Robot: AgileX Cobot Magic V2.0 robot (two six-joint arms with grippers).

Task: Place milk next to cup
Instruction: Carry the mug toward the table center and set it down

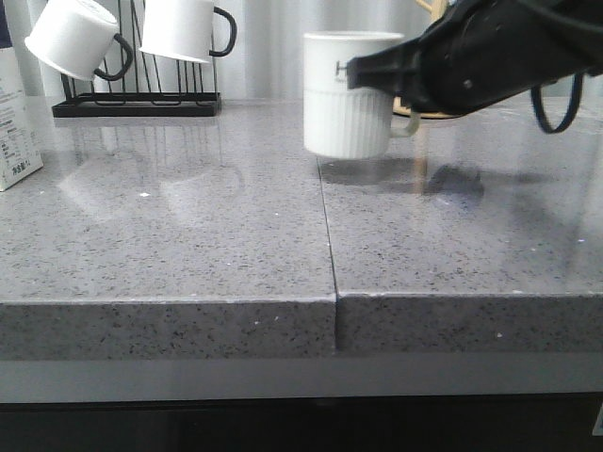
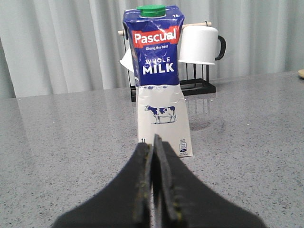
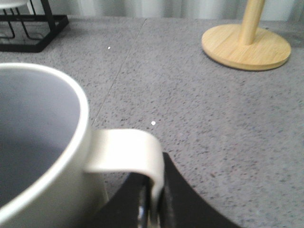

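Observation:
The cup (image 1: 347, 94), a large white ribbed mug, is at the middle back of the grey counter, its base at or just above the surface. My right gripper (image 1: 411, 102) is shut on its thin white handle (image 3: 128, 152); in the right wrist view the gripper (image 3: 153, 192) pinches the handle's outer bar beside the cup (image 3: 38, 142). The milk (image 2: 159, 80), a tall white carton with a blue top, stands upright in front of my left gripper (image 2: 154, 142), which is shut, empty and a short way from it. Only its edge (image 1: 14, 132) shows at far left in the front view.
A black rack (image 1: 137, 102) at the back left holds white mugs with black handles (image 1: 184, 28); one (image 2: 199, 45) shows behind the milk. A wooden stand's round base (image 3: 245, 46) sits behind the cup to the right. A seam (image 1: 328, 235) runs across the counter.

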